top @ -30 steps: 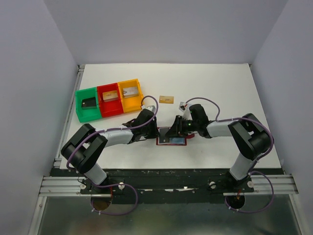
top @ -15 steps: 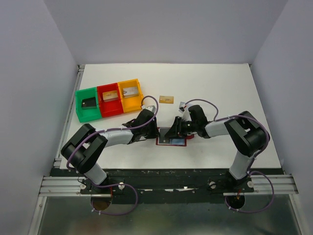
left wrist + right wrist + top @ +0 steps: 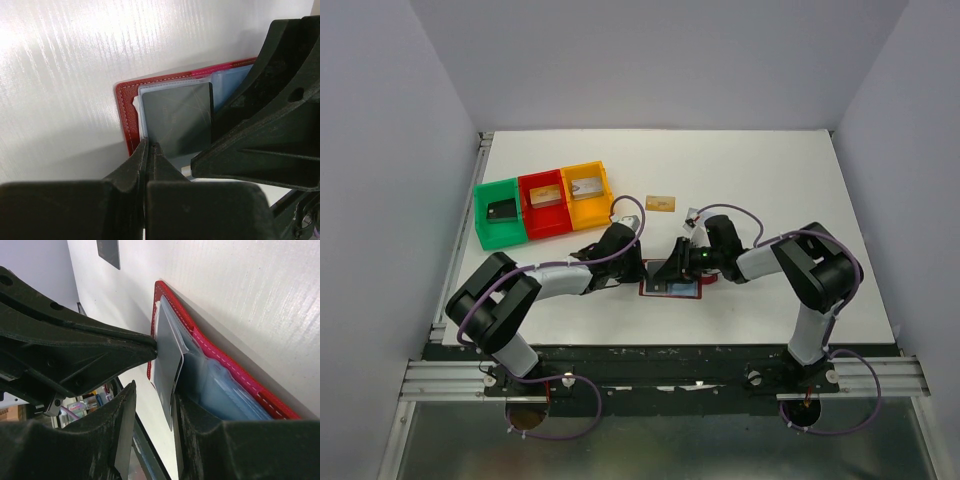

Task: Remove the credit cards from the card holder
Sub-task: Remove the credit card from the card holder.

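The card holder (image 3: pixel 670 281), dark red with pale blue pockets, lies open on the table between both arms. A grey credit card (image 3: pixel 182 122) sticks partway out of its left pocket, tilted up. My right gripper (image 3: pixel 155 392) is open and straddles that card (image 3: pixel 167 360); the card lies against one finger (image 3: pixel 200 440), with a gap to the other. My left gripper (image 3: pixel 150 146) is shut, its tips on the holder's red left edge (image 3: pixel 125 110). Seen from above, the left gripper (image 3: pixel 638 272) and right gripper (image 3: pixel 678 268) meet over the holder. A gold card (image 3: pixel 661 203) lies loose beyond it.
Green (image 3: pixel 485 220), red (image 3: pixel 560 228) and yellow (image 3: pixel 604 184) trays stand in a row at the back left, each with a card inside. White walls enclose the table. The right arm's fingers (image 3: pixel 270 125) crowd the left wrist view.
The right arm's elbow has swung slightly left. Both grippers, the holder and the card stay about where they were.
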